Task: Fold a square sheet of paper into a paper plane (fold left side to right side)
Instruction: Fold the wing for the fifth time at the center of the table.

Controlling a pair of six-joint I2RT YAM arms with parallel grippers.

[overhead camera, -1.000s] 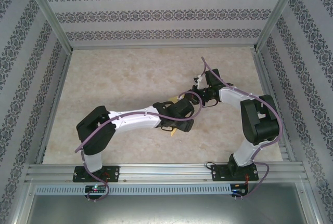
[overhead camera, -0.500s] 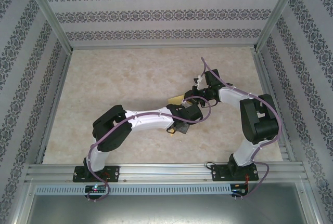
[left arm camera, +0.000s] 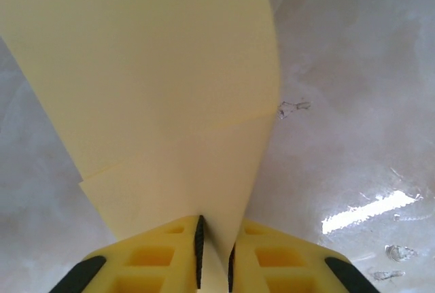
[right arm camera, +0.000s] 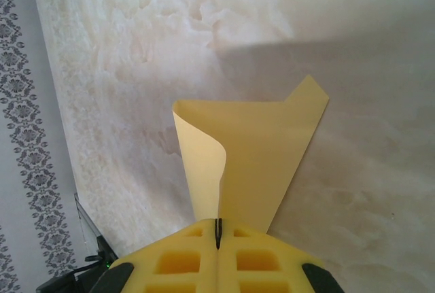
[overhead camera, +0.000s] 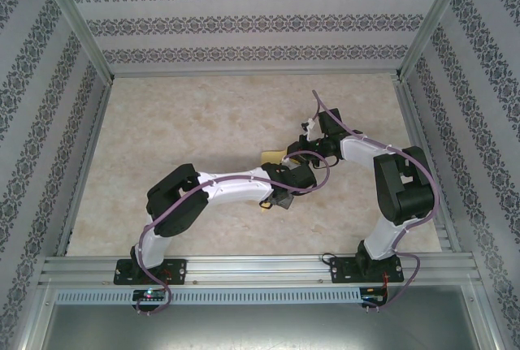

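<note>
One yellow sheet (left arm camera: 156, 69), two arms (overhead camera: 236, 187) (overhead camera: 363, 149)

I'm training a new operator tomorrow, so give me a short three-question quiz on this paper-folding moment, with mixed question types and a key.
1. True or false: the right pincer is shut on the yellow sheet.
2. Which surface lies under the sheet? A green cloth; B pale marbled table; C wooden boards.
3. Short answer: how many pincers have the sheet between their pads?

Key: 1 true. 2 B. 3 two; the left pincer has it between its pads as well.
</note>
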